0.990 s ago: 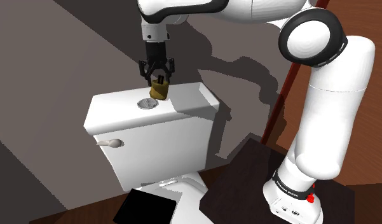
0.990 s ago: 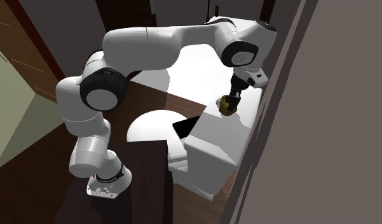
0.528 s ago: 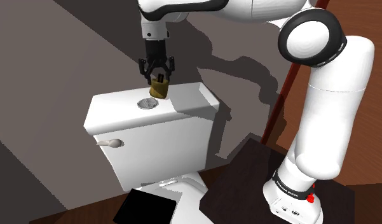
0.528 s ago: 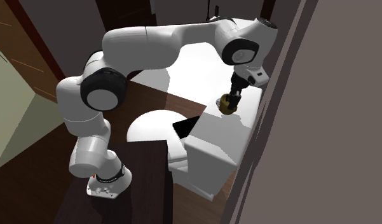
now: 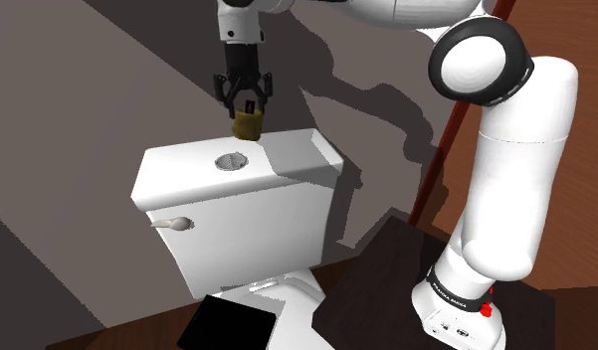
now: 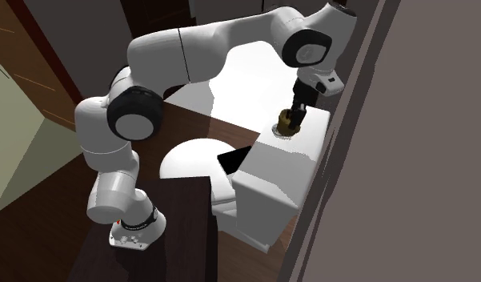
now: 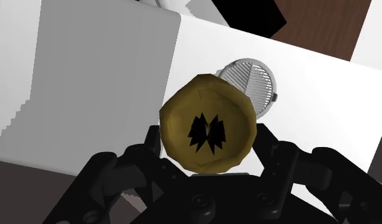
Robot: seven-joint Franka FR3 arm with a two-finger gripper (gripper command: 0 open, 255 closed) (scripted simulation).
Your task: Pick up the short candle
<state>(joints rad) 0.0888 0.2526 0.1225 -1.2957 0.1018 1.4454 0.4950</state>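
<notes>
Higher now above smooth white toilet tank (image 5: 257, 229), end effector (image 5: 248, 108) clenched around squat faceted olive-gold candle (image 5: 247, 124).

Before you, a white toilet tank (image 5: 249, 234) stands against a grey wall (image 5: 78, 89). A round ribbed grey disc (image 5: 230, 161) is set in its lid, and a pale lever (image 5: 173, 225) sits on its front. Below the tank is the white bowl (image 5: 292, 288), with a flat black area (image 5: 227, 326) at its near edge. At the shoulder view's right, a reddish pole (image 5: 436, 169) leans on the wall above a dark wood floor (image 5: 137, 328).
</notes>
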